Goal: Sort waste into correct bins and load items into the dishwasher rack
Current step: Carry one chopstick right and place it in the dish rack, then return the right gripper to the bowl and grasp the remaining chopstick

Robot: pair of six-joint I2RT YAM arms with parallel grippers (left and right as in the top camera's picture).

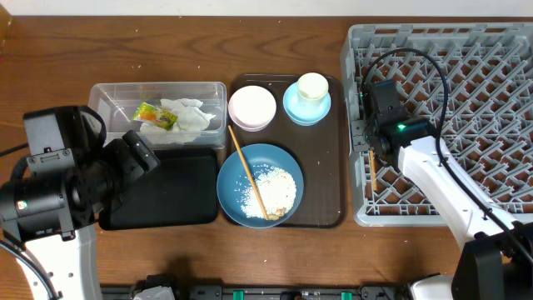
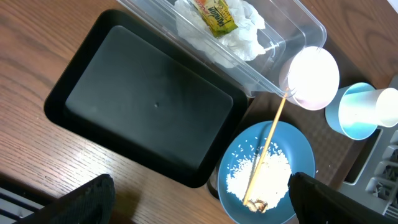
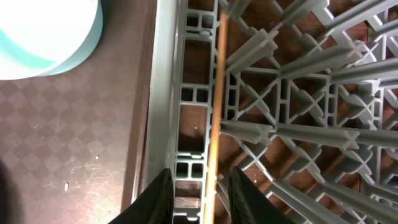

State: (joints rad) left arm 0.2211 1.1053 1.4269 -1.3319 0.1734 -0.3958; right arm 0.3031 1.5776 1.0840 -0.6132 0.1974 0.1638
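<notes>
1. At the rack wall beside the brown tray, your right jaws stand slightly parted around a chopstick, which they are not clamping.
2. Over the black tray, your left jaws gape wide, holding nothing.
3. A second chopstick lies across rice in the blue dish.
4. The napkin and wrapper sit in the clear tub.

Napkin and wrapper in tub, shallow tray before it, rack far right, 1 chopstick inside
</notes>
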